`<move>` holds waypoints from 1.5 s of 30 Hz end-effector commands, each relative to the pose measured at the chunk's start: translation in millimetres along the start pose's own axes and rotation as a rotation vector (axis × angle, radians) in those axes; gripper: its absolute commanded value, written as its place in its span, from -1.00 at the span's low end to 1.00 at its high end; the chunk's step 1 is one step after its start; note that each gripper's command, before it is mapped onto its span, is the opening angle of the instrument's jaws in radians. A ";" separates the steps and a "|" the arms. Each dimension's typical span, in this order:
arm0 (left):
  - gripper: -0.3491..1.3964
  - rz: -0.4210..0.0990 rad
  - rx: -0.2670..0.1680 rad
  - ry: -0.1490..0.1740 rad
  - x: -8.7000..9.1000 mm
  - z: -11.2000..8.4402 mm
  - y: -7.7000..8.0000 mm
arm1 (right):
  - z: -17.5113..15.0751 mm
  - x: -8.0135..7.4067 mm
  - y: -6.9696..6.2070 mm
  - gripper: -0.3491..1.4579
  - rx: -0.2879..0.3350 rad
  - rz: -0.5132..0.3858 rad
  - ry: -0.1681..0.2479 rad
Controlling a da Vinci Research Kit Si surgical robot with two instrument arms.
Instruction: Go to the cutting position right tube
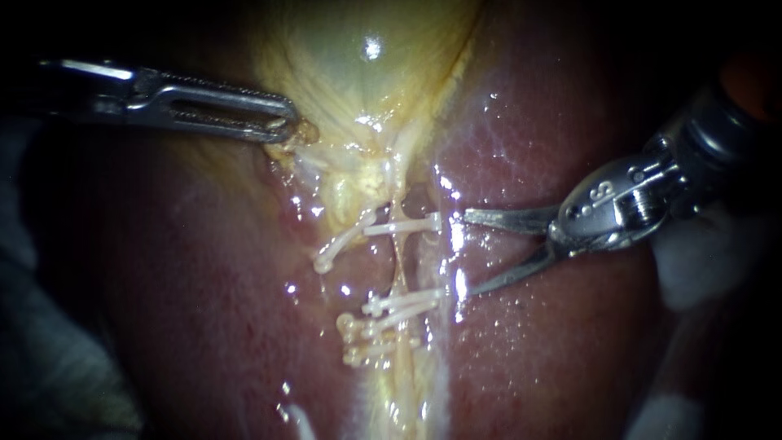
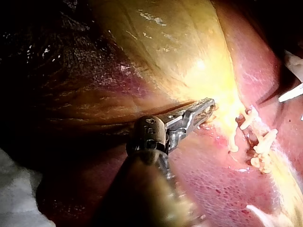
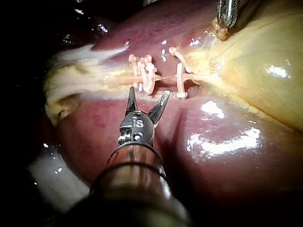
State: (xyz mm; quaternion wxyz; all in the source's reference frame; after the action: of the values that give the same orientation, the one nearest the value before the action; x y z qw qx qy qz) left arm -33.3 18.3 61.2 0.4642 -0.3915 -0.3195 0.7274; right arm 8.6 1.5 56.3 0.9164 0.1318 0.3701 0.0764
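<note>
Facing the tube (image 1: 398, 262), right instrument (image 1: 462, 253) agape

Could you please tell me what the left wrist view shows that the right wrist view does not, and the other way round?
Only the left wrist view shows the left instrument with its wrist and shaft. Only the right wrist view shows the right instrument whole, blades apart, just short of the clipped tube. Both show the gallbladder, the liver, the white clips, and the left instrument's tip at the gallbladder's edge.
</note>
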 end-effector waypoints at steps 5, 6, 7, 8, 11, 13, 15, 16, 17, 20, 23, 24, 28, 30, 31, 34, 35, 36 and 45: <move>-1.00 -0.016 0.014 0.031 2.2 -4.5 1.6 | 0.0 0.0 0.0 0.98 0.003 0.000 0.001; -1.00 -0.019 0.015 0.039 2.5 -5.3 2.0 | 0.0 0.1 0.0 0.98 0.006 0.001 0.001; -1.00 -0.016 0.018 0.045 2.8 -5.9 2.4 | 0.1 0.1 0.0 0.98 0.006 0.001 0.001; -1.00 -0.019 0.018 0.048 2.9 -6.4 2.7 | 0.1 0.1 0.0 0.98 0.009 0.001 0.002; -1.00 -0.016 0.021 0.053 2.8 -6.9 3.5 | 0.3 0.2 0.1 0.98 0.027 0.002 0.006; -1.00 -0.016 0.023 0.055 2.6 -6.7 3.6 | 0.8 0.3 0.1 0.98 0.051 0.002 0.012; -1.00 -0.016 0.024 0.056 2.6 -6.6 3.6 | 1.5 0.3 0.2 0.94 0.080 0.020 0.018; -1.00 -0.016 0.023 0.056 2.6 -6.6 3.6 | 1.9 0.3 0.2 0.94 0.093 0.036 0.020; -1.00 -0.016 0.023 0.055 2.6 -6.6 3.6 | 2.4 0.2 0.2 0.92 0.122 0.057 0.026; -1.00 -0.016 0.023 0.055 2.6 -6.6 3.6 | 3.7 -0.5 0.0 0.92 0.188 0.118 0.036; -1.00 -0.016 0.023 0.055 2.6 -6.6 3.6 | 5.1 -1.3 0.0 0.90 0.223 0.167 0.048; -1.00 -0.016 0.023 0.055 2.6 -6.6 3.6 | 5.7 -1.7 0.1 0.90 0.239 0.191 0.055; -1.00 -0.016 0.023 0.055 2.6 -6.6 3.6 | 7.6 -2.8 0.6 0.90 0.273 0.241 0.074; -1.00 -0.016 0.023 0.055 2.6 -6.6 3.6 | 8.5 -3.1 1.1 0.90 0.288 0.272 0.086; -1.00 -0.016 0.023 0.055 2.6 -6.6 3.6 | 8.9 -3.2 1.3 0.90 0.295 0.282 0.086; -1.00 -0.016 0.023 0.055 2.6 -6.6 3.6 | 10.2 -3.4 1.7 0.90 0.315 0.311 0.081; -1.00 -0.016 0.023 0.055 2.6 -6.6 3.6 | 10.5 -3.5 1.7 0.88 0.322 0.321 0.081; -1.00 -0.016 0.023 0.055 2.6 -6.6 3.6 | 11.0 -3.6 1.7 0.88 0.334 0.340 0.079; -1.00 -0.016 0.023 0.055 2.6 -6.6 3.6 | 13.8 -3.1 1.1 0.83 0.428 0.412 0.123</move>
State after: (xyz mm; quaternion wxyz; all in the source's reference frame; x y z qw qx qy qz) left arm -29.8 20.1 54.3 0.4834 -0.4034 -0.3012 0.7161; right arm 16.2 -0.7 68.2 0.8046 0.3958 0.4005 0.1882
